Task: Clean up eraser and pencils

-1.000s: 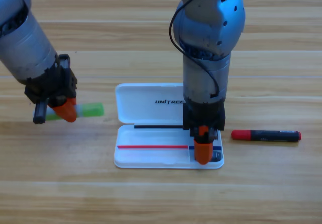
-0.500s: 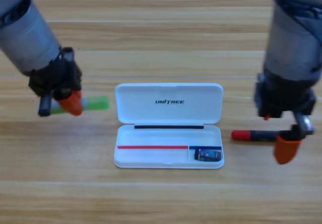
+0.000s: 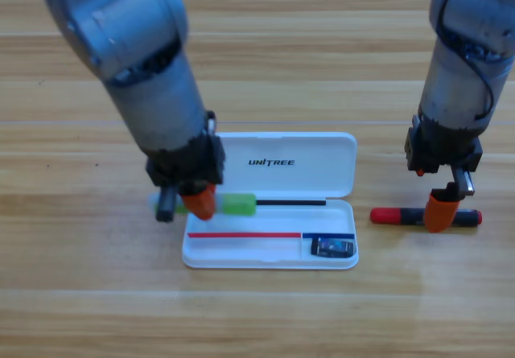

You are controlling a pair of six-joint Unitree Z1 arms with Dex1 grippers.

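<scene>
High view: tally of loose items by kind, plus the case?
Pens: 2, green pen in the left gripper at the case's left edge, red-capped black marker under the right gripper
Erasers: 1, eraser in the case
Cases: 1, white case
Total: 4

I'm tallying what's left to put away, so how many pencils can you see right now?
2. The green pencil is in the left gripper, over the white case's left edge. The black pencil with the red cap lies on the table right of the case, under the right gripper.

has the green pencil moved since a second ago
Yes. The left hand has carried the green pencil rightward, from well left of the white case to over its left edge.
</scene>
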